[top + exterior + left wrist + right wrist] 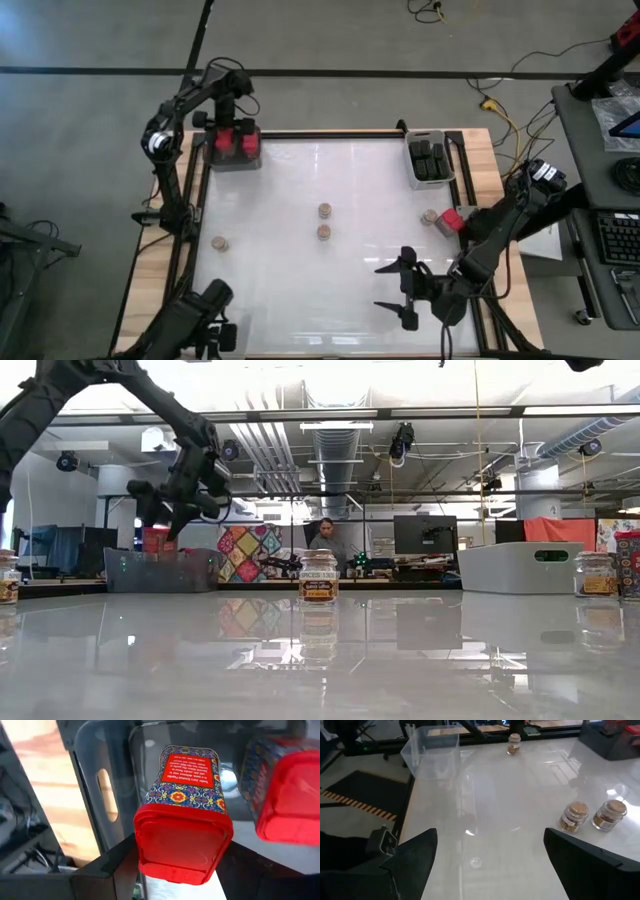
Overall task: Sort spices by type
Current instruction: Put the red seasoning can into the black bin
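A: Where does the red blocky tin with the patterned label [182,815] lie relative to the left gripper [237,118]?
B: Clamped between its fingers, lid end toward the wrist, long axis pointing down into the grey bin of red tins [236,160] at the table's [300,260] far left corner; a neighbouring red tin [287,795] sits just beside it
A: And the right gripper [408,291]?
B: It hangs near the front edge, fingers spread wide and empty; the two tan-topped jars [324,221] at mid-table lie nearest to it
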`<action>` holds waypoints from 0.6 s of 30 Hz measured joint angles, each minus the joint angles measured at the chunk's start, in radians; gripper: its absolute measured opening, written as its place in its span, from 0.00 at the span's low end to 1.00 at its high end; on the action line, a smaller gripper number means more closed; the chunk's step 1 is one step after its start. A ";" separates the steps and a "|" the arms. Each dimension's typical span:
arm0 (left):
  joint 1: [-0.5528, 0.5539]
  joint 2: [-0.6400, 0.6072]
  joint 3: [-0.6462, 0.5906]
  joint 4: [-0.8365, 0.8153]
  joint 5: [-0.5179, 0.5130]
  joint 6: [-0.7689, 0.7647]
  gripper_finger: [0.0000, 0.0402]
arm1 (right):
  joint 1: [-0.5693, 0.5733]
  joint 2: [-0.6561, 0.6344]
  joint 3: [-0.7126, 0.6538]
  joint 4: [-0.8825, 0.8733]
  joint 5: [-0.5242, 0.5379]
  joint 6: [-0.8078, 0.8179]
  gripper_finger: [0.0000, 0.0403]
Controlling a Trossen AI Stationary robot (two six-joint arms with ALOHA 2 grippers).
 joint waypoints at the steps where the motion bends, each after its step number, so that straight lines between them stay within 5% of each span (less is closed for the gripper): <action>1: 0.000 0.007 -0.001 -0.001 0.000 -0.016 0.51 | 0.000 0.000 0.000 -0.005 0.000 0.000 0.89; 18: 0.004 0.050 -0.018 0.022 0.095 -0.026 0.51 | 0.000 -0.003 0.000 -0.026 -0.061 -0.047 0.89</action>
